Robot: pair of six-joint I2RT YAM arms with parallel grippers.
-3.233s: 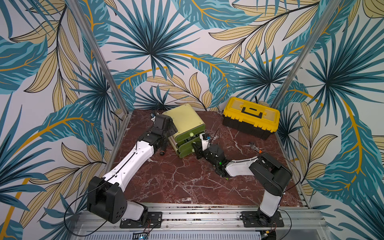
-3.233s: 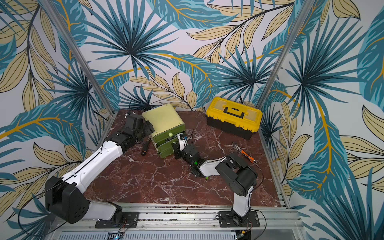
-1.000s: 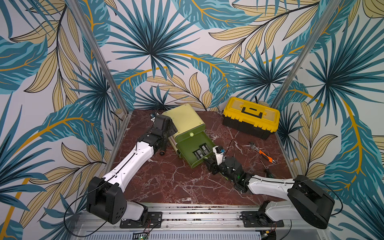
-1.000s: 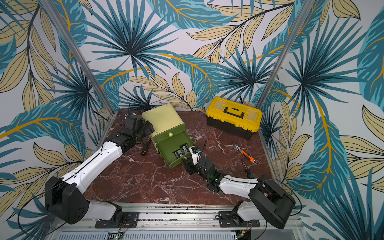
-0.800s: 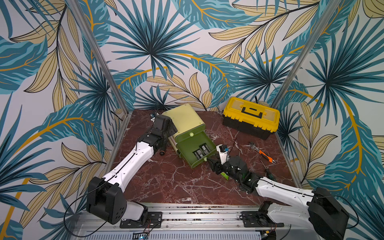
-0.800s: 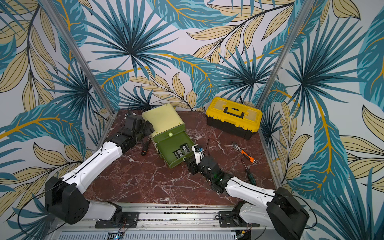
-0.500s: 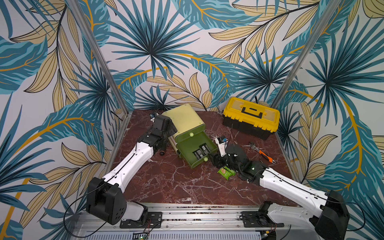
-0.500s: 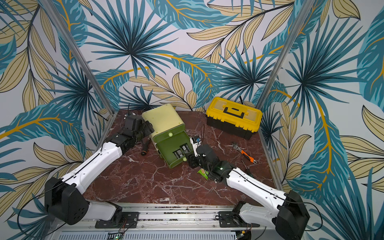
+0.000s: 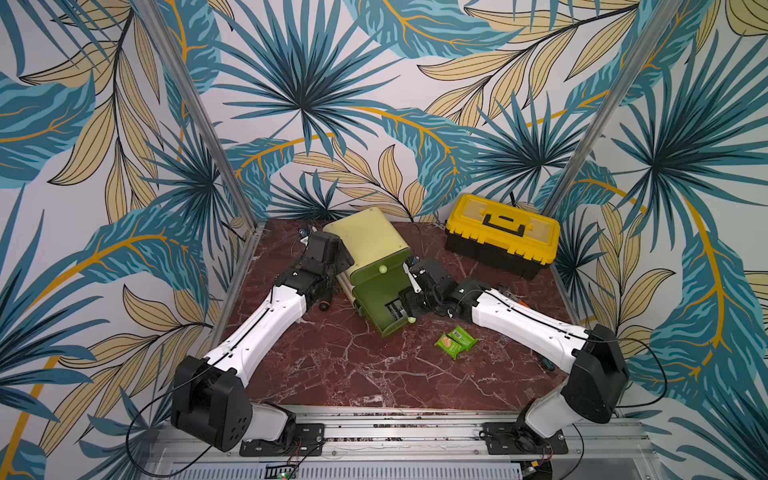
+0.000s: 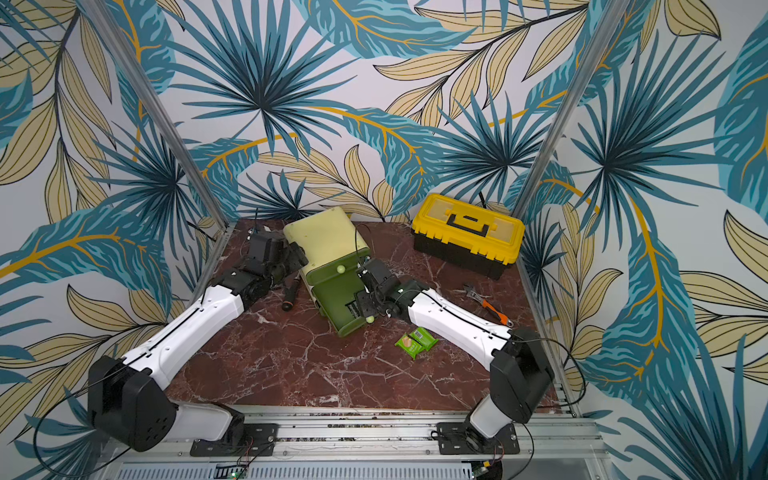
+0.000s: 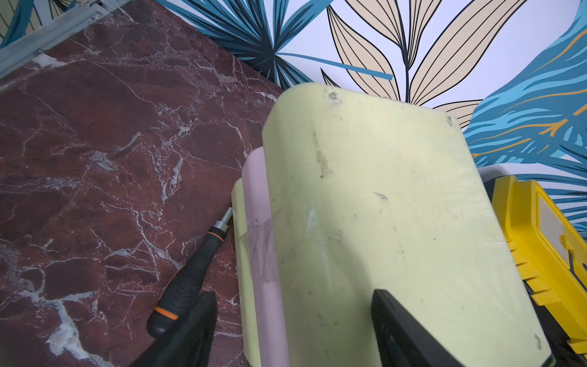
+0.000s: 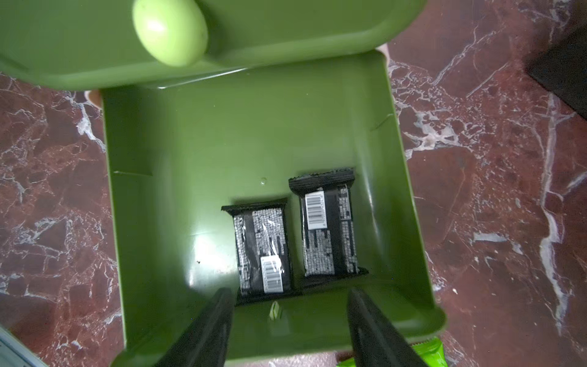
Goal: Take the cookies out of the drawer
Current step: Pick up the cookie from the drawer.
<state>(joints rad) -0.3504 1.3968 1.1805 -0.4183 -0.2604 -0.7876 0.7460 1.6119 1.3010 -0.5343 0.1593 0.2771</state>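
The right gripper [image 12: 289, 292] hung partly open and empty over the front end of the pulled-out green drawer [image 12: 222, 143]. The left gripper [image 11: 292, 294] gaped wide astride the pale cabinet [image 11: 381, 190]'s edge; whether it touched could not be told. Two black cookie packets [image 12: 262, 251] lay side by side in the drawer. Two green cookie packets [image 9: 456, 341] lay on the marble table [image 9: 332, 374], right of centre in a top view. Both arms stretched low from the front rail.
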